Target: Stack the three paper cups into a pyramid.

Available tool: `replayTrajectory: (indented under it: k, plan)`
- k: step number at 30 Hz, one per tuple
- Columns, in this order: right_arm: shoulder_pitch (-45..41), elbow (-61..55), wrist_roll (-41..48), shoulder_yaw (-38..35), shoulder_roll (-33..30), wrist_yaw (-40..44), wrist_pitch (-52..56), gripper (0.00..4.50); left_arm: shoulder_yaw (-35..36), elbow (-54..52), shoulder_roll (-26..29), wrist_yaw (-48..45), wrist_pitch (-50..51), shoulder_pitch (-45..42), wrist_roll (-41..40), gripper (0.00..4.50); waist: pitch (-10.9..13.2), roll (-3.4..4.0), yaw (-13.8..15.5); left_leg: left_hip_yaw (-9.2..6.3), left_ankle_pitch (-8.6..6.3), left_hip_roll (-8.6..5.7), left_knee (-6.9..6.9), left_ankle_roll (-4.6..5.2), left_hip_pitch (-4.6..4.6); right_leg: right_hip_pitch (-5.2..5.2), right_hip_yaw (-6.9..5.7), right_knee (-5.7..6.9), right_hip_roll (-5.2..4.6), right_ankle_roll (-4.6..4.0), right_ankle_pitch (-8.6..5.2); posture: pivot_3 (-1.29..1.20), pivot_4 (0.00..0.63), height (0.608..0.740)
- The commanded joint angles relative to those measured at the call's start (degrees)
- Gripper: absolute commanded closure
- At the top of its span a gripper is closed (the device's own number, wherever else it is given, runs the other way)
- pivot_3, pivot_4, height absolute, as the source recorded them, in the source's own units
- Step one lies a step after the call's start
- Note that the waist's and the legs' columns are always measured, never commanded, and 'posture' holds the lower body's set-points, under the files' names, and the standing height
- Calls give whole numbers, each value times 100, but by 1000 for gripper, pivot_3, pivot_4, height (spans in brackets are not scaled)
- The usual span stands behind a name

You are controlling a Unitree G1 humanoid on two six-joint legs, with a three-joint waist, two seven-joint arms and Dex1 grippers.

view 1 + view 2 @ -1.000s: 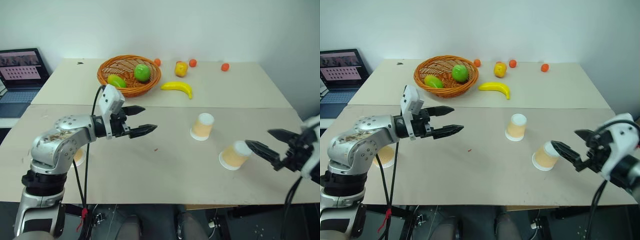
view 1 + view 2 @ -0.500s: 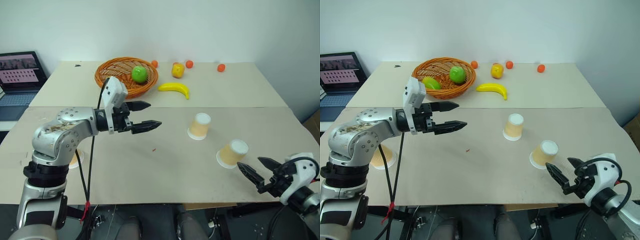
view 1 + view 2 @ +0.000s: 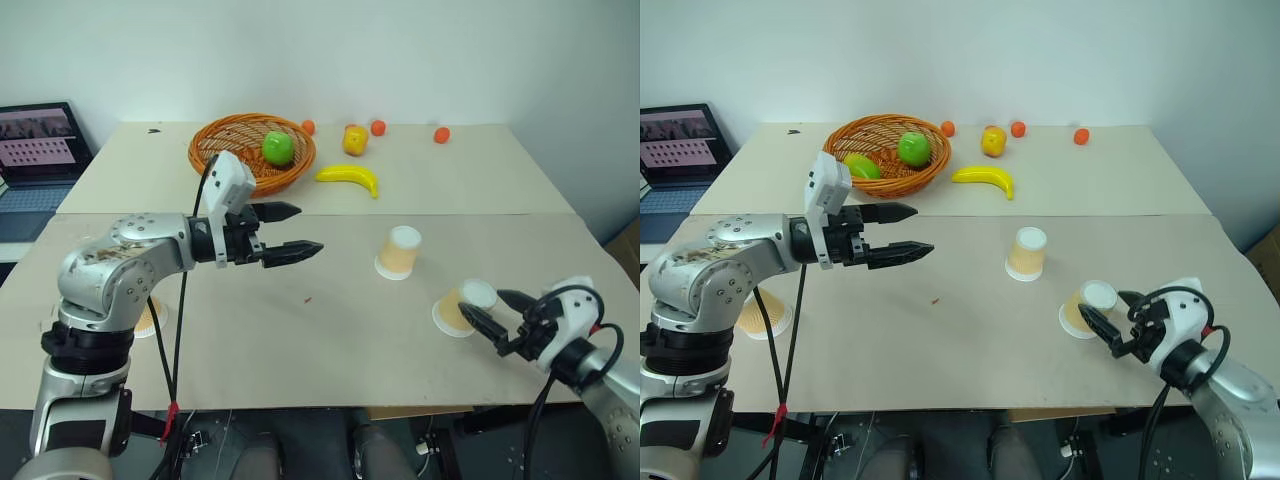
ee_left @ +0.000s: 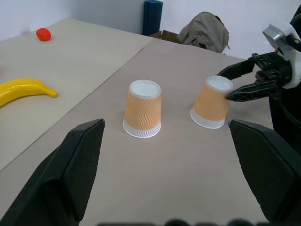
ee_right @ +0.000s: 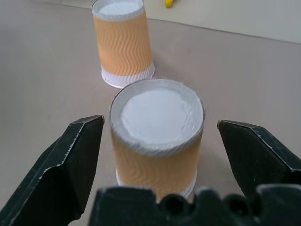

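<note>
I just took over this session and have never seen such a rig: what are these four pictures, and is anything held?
A two-armed humanoid robot. Two pictures come from its head camera; the other two look along each hand's black fingers. The left hand hovers open over the table, holding nothing. The right hand is open with its fingers on either side of the nearest paper cup, not yet closed on it. A second cup stands farther back and a third sits beside the left arm. All are upside down. At the back lie a fruit basket and a banana.

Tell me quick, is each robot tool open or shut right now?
Left tool: open, holding nothing, above the table.
Right tool: open, its fingers either side of the nearest paper cup, not gripping it.
</note>
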Motion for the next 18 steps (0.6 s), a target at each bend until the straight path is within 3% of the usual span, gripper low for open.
replayTrajectory:
  k: [1, 4, 7, 9, 11, 18]
  plan:
    - [-242, 101, -69, 100, -99, 102, -175, 0, 211, -284, 104, 74, -5, -82, -85, 14, 0, 0, 2, -2, 0, 1, -1, 0, 0, 0, -2, 1, 1, 0, 0, 0, 150, 737]
    - [-329, 167, -108, 197, -107, 132, -156, 0, 218, -356, 146, 125, -12, -5, -76, 14, 0, 0, 2, -4, 0, 1, -3, 0, -2, -2, -2, 0, 2, -1, 0, 0, 150, 737]
    - [-340, 200, -127, 266, -118, 165, -134, 646, 235, -387, 155, 166, 7, 21, -109, 0, 0, 0, 4, -3, 0, -1, -2, 0, -6, -2, -1, -4, 0, 0, 0, 0, 150, 737]
    - [-334, 198, -146, 288, -123, 187, -130, 1425, 242, -401, 154, 175, 13, 30, -124, 0, 0, 0, 4, -2, 0, -1, -2, 0, -6, -2, -1, -5, 0, 0, 0, 0, 150, 737]
    - [-343, 183, -177, 290, -132, 170, -111, 1847, 245, -397, 149, 187, 14, 32, -131, 0, 0, 0, 4, -3, 0, 0, -3, 0, -5, -2, -2, -3, 0, 0, 0, 0, 150, 737]
    - [-957, -356, 94, 342, -333, -111, 518, 1847, 199, -363, 119, 192, 5, 53, -148, 0, 1, 1, -37, -1, 0, 0, -2, 0, -2, -3, 0, 0, 0, 0, 0, 0, 150, 737]
